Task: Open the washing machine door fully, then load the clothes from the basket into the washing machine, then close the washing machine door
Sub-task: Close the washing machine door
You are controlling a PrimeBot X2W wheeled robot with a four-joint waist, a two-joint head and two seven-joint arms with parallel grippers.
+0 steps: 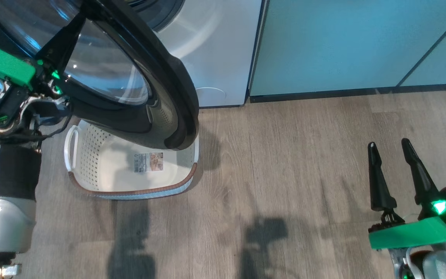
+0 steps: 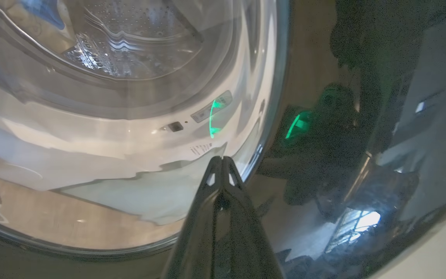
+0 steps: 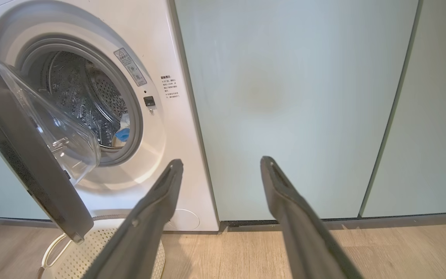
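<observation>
- Head view: the washing machine door stands swung out from the white washing machine. Its glossy black rim and clear glass bowl hang over the far part of the basket.
- The basket sits on the wooden floor just in front of the machine. Its pale bottom shows bare around a printed label, and the far end is hidden under the door.
- The right gripper hovers well above the floor, well apart from the basket, with its two dark fingers spread wide and nothing between them.
- Left wrist view: the left gripper has its fingers pressed together into one point, with nothing caught between them.
- Those tips sit right up by the door's glass, beside the inner edge of the black rim. Whether they touch it cannot be told.
- Through the glass the steel drum shows, warped by the curve.
- Right wrist view: the drum mouth is uncovered inside its grey gasket.
- The clothes lie in the drum, seen as a small pale heap with a blue patch at the lower right of the opening, clear of the door's glass bowl.
- Pale green cabinet panels stand just to the right of the machine.
</observation>
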